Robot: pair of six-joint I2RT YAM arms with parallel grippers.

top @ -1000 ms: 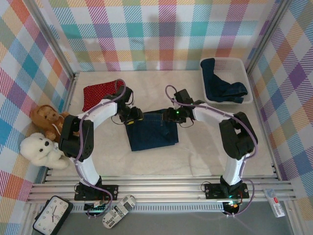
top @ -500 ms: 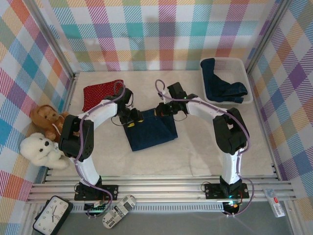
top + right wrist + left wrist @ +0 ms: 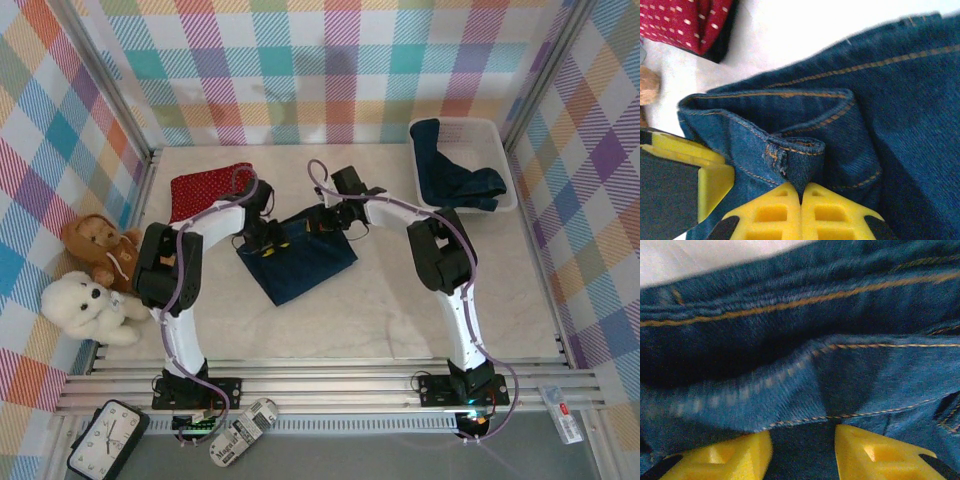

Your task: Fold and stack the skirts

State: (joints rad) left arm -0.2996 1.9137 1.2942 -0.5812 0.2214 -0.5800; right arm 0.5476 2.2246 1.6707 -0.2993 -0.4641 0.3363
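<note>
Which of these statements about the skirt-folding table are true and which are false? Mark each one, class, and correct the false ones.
1. The right gripper is shut on a fold of the dark blue denim skirt. True.
2. The red skirt with small white dots lies in the white mesh plastic basket. False: it lies on the table at the far left; the basket holds dark blue cloth.
3. A brown teddy bear and a white teddy bear sit at the left edge. True.
4. The denim skirt is stacked on the red skirt. False: they lie apart, with bare table between them.
</note>
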